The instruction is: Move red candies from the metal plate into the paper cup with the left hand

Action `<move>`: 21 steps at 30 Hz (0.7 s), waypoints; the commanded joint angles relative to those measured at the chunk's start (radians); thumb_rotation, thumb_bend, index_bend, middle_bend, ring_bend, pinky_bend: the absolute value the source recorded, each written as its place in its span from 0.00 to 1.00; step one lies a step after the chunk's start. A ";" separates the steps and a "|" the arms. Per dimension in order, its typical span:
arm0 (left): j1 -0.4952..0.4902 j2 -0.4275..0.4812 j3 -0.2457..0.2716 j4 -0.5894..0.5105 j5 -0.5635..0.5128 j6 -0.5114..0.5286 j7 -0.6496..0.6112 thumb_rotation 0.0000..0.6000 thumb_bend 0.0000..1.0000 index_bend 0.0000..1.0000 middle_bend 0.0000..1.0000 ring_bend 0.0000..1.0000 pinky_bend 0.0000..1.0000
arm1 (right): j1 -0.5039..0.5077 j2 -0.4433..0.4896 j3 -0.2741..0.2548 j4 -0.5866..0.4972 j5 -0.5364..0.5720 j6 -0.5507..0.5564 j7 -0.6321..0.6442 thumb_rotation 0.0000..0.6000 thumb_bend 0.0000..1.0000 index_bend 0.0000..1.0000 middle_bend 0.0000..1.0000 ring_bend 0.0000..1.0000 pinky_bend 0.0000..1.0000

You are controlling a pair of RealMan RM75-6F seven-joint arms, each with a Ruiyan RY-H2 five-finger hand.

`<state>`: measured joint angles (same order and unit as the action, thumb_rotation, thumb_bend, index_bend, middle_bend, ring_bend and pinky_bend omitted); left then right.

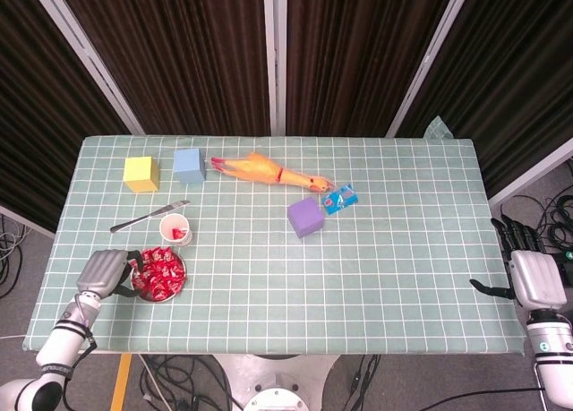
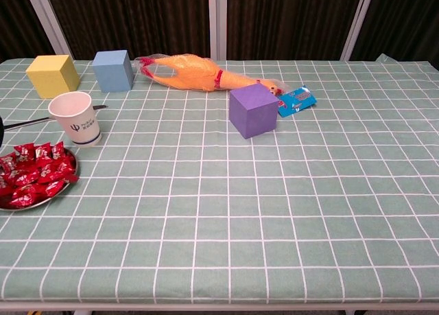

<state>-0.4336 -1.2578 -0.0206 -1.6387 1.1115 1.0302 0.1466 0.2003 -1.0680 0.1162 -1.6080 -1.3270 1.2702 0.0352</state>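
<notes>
The metal plate (image 1: 160, 299) sits near the table's front left corner, heaped with red wrapped candies (image 1: 161, 271). Just behind it stands the white paper cup (image 1: 175, 229), upright, with something red inside. My left hand (image 1: 102, 272) lies palm down at the plate's left rim, its dark fingers reaching over the edge onto the candies; whether they pinch one is hidden. The chest view shows the cup (image 2: 75, 117), the plate (image 2: 41, 202) and the candies (image 2: 34, 171), but only a dark fingertip of the left hand, at the left edge. My right hand (image 1: 534, 278) hangs off the table's right edge, fingers apart and empty.
A metal knife (image 1: 148, 216) lies left of the cup. Along the back are a yellow cube (image 1: 141, 173), a blue cube (image 1: 189, 165) and a rubber chicken (image 1: 269, 171). A purple cube (image 1: 305, 217) and a blue packet (image 1: 339, 199) sit near the middle.
</notes>
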 commanded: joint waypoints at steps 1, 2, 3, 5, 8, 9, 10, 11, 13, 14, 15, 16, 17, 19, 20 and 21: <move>0.005 -0.009 -0.004 0.010 0.006 0.003 -0.006 1.00 0.12 0.59 1.00 1.00 1.00 | 0.000 0.000 0.000 -0.001 0.001 -0.001 0.000 0.83 0.00 0.00 0.00 0.00 0.00; 0.006 -0.012 -0.005 0.013 0.004 0.003 -0.007 1.00 0.13 0.59 1.00 1.00 1.00 | 0.000 0.000 -0.001 -0.001 0.001 -0.001 -0.001 0.83 0.00 0.00 0.00 0.00 0.00; 0.007 -0.015 -0.005 0.016 0.000 0.001 -0.005 1.00 0.13 0.59 1.00 1.00 1.00 | 0.000 0.000 -0.001 -0.002 0.001 -0.001 -0.002 0.83 0.00 0.00 0.00 0.00 0.00; 0.007 -0.023 -0.007 0.021 -0.013 -0.003 0.003 1.00 0.13 0.59 1.00 1.00 1.00 | 0.000 -0.001 -0.002 -0.002 0.000 -0.001 -0.004 0.83 0.00 0.00 0.00 0.00 0.00; 0.002 -0.047 -0.011 0.048 -0.047 -0.010 0.041 1.00 0.13 0.59 1.00 1.00 1.00 | 0.000 -0.002 -0.002 -0.002 0.001 -0.003 -0.006 0.83 0.00 0.00 0.00 0.00 0.00; -0.001 -0.054 -0.014 0.053 -0.061 -0.015 0.051 1.00 0.13 0.59 1.00 1.00 1.00 | 0.001 -0.003 -0.002 -0.002 0.002 -0.003 -0.006 0.83 0.00 0.00 0.00 0.00 0.00; -0.004 -0.061 -0.019 0.056 -0.078 -0.020 0.058 1.00 0.13 0.59 1.00 1.00 1.00 | 0.000 -0.003 -0.002 -0.002 0.002 -0.003 -0.007 0.83 0.00 0.00 0.00 0.00 0.00; -0.007 -0.068 -0.023 0.059 -0.097 -0.023 0.069 1.00 0.13 0.59 1.00 1.00 1.00 | 0.000 -0.004 -0.003 -0.001 0.002 -0.003 -0.007 0.82 0.00 0.00 0.00 0.00 0.00; -0.009 -0.079 -0.030 0.063 -0.114 -0.021 0.081 1.00 0.13 0.58 1.00 1.00 1.00 | 0.000 -0.006 -0.003 0.000 0.004 -0.003 -0.008 0.83 0.00 0.00 0.00 0.00 0.00; -0.009 -0.086 -0.036 0.063 -0.121 -0.017 0.083 1.00 0.13 0.58 1.00 1.00 1.00 | 0.000 -0.006 -0.003 0.002 0.005 -0.005 -0.008 0.83 0.00 0.00 0.00 0.00 0.00; -0.010 -0.090 -0.039 0.064 -0.125 -0.014 0.087 1.00 0.13 0.57 1.00 1.00 1.00 | 0.001 -0.007 -0.003 0.002 0.006 -0.006 -0.008 0.83 0.00 0.00 0.00 0.00 0.00; -0.012 -0.093 -0.044 0.066 -0.129 -0.010 0.091 1.00 0.13 0.56 1.00 1.00 1.00 | 0.001 -0.007 -0.003 0.003 0.006 -0.006 -0.009 0.83 0.00 0.00 0.00 0.00 0.00; -0.015 -0.097 -0.050 0.069 -0.134 -0.005 0.099 1.00 0.13 0.54 1.00 1.00 1.00 | 0.002 -0.008 -0.003 0.004 0.007 -0.008 -0.009 0.83 0.00 0.00 0.00 0.00 0.00; -0.020 -0.104 -0.062 0.077 -0.138 0.006 0.109 1.00 0.14 0.53 1.00 1.00 1.00 | 0.002 -0.008 -0.002 0.004 0.007 -0.008 -0.008 0.83 0.00 0.00 0.00 0.00 0.00; -0.025 -0.108 -0.071 0.086 -0.138 0.014 0.116 1.00 0.15 0.52 1.00 1.00 1.00 | 0.002 -0.008 -0.002 0.004 0.007 -0.009 -0.008 0.83 0.00 0.00 0.00 0.00 0.00; -0.029 -0.111 -0.078 0.095 -0.136 0.021 0.121 1.00 0.16 0.52 1.00 1.00 1.00 | 0.002 -0.008 -0.002 0.004 0.007 -0.009 -0.007 0.83 0.00 0.00 0.00 0.00 0.00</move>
<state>-0.4564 -1.3629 -0.0893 -1.5538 0.9758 1.0417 0.2606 0.2027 -1.0755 0.1142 -1.6039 -1.3195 1.2612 0.0279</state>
